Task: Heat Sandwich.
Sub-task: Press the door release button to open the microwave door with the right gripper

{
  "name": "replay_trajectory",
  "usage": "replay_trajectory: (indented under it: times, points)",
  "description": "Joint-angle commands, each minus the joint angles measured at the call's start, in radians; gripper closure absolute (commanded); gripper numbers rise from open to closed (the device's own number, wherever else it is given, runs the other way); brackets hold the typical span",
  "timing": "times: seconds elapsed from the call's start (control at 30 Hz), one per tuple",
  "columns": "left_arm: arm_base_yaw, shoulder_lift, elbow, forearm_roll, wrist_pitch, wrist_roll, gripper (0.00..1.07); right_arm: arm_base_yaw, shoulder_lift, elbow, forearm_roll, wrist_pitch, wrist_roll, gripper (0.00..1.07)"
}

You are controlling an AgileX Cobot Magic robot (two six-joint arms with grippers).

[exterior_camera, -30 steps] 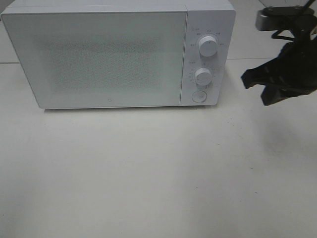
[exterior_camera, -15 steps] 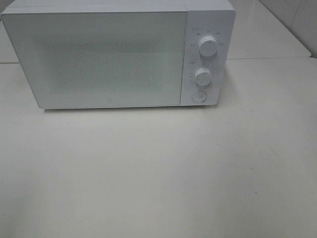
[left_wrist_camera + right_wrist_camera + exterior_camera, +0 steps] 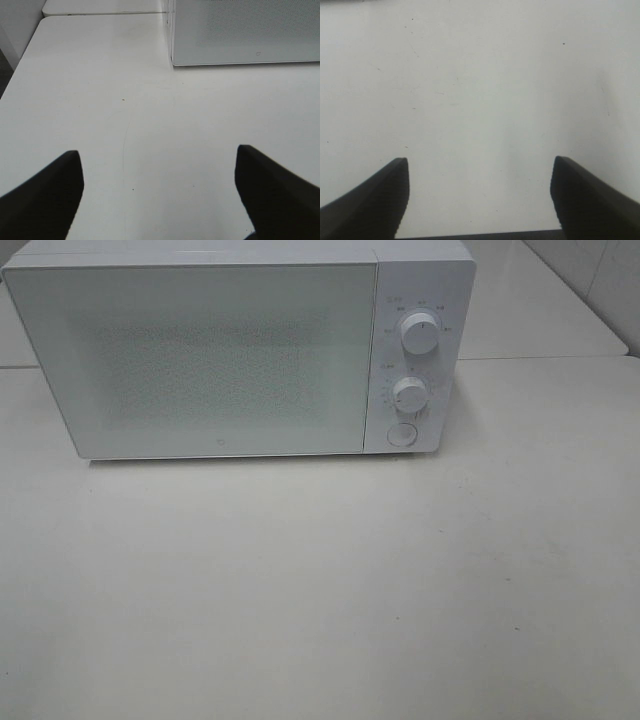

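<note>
Your high camera shows a white microwave [image 3: 220,350] standing at the back of the pale desk [image 3: 320,590] with its door [image 3: 200,360] closed flush. On the control panel to the right of the door, the upper knob [image 3: 421,333] sits above the lower knob [image 3: 410,393], and a round button [image 3: 401,434] sits below both. Neither arm shows in that view. Through the left wrist camera, your left hand [image 3: 157,152] has its two dark fingers [image 3: 45,200] spread wide apart. Only bare desk shows between them, and the microwave's lower front corner is ahead and off to one side. Through the right wrist camera, your right hand [image 3: 480,160] is likewise spread wide, its fingers [image 3: 592,200] well apart and gripping nothing, over plain desk surface marked with a few small specks. The sandwich shows in none of your three views, so you cannot tell from here where it lies; the microwave's frosted door lets nothing inside be made out.
</note>
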Motion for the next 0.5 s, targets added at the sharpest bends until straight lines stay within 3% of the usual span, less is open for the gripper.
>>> replay_trajectory:
  times: [0.03,0.5]
  points:
    - [-0.005,-0.02,0.002,-0.007,-0.008,-0.001,0.3,-0.008,-0.139,0.063,0.001,0.012,-0.004,0.32]
    - [-0.005,-0.02,0.002,-0.007,-0.008,-0.001,0.3,-0.008,-0.504,0.081,-0.008,0.008,-0.004,0.32]
